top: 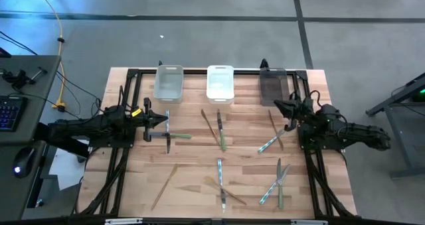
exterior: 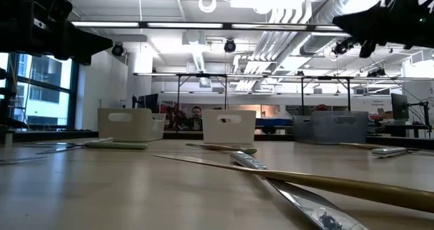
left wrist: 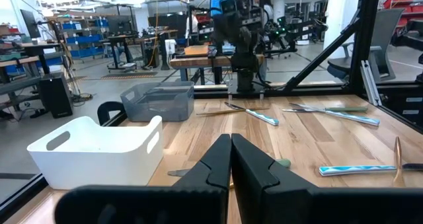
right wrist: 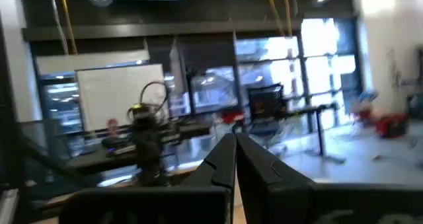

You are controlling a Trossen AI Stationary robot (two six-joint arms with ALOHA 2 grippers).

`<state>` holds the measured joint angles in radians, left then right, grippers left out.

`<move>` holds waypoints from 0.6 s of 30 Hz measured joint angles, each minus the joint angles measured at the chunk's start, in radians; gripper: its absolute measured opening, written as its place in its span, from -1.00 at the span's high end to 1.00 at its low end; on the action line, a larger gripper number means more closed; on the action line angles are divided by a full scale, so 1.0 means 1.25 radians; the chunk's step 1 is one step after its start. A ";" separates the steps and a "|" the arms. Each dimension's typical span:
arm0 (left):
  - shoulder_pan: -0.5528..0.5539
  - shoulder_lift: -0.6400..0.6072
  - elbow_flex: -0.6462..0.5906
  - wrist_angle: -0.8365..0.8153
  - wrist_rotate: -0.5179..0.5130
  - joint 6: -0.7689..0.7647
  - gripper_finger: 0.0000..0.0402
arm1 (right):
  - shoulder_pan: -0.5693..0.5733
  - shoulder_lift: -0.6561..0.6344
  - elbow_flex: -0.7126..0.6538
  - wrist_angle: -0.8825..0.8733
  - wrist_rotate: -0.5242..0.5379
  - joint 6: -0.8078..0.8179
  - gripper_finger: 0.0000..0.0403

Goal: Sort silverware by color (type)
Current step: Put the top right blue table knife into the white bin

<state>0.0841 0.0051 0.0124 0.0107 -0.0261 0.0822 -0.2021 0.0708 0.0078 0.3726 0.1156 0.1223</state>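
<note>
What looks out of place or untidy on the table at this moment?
The silverware lies scattered over the table, several pieces crossing one another, while the three bins at the far edge appear empty. Nothing looks damaged or spilled. Both the left gripper and right gripper are shut and hold nothing.

Free lanes and obstacles on the tabletop (top: 192, 165)

Bare wood is left at the frame's lower left and centre band. Three bins (top: 220, 83) line the upper edge; the silverware (top: 220, 133) is scattered centre and lower right. Both arms, jaws closed, flank the middle row.
</note>
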 joint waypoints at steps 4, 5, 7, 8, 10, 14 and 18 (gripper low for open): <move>0.000 0.000 0.000 0.000 0.000 0.000 0.98 | 0.029 0.114 0.000 0.002 0.090 0.051 1.00; 0.000 0.000 0.000 0.000 0.000 0.000 0.98 | 0.039 0.150 0.000 0.006 0.114 0.069 1.00; 0.000 0.000 0.000 0.000 0.000 0.000 0.98 | 0.062 0.225 0.000 0.026 0.157 0.108 1.00; 0.000 0.000 0.000 0.000 0.000 0.000 0.98 | 0.076 0.264 0.000 0.042 0.176 0.124 1.00; 0.000 0.000 0.000 0.000 0.000 0.000 0.98 | 0.105 0.337 0.002 0.064 0.218 0.152 1.00; 0.000 0.000 0.000 0.000 0.000 0.000 0.98 | 0.163 0.472 0.048 0.065 0.292 0.179 1.00; 0.000 0.000 0.000 0.000 0.000 0.000 0.98 | 0.199 0.593 0.124 0.051 0.307 0.186 1.00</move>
<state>0.0841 0.0053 0.0124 0.0109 -0.0264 0.0821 0.0464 0.8117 0.1629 0.4366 0.4992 0.3547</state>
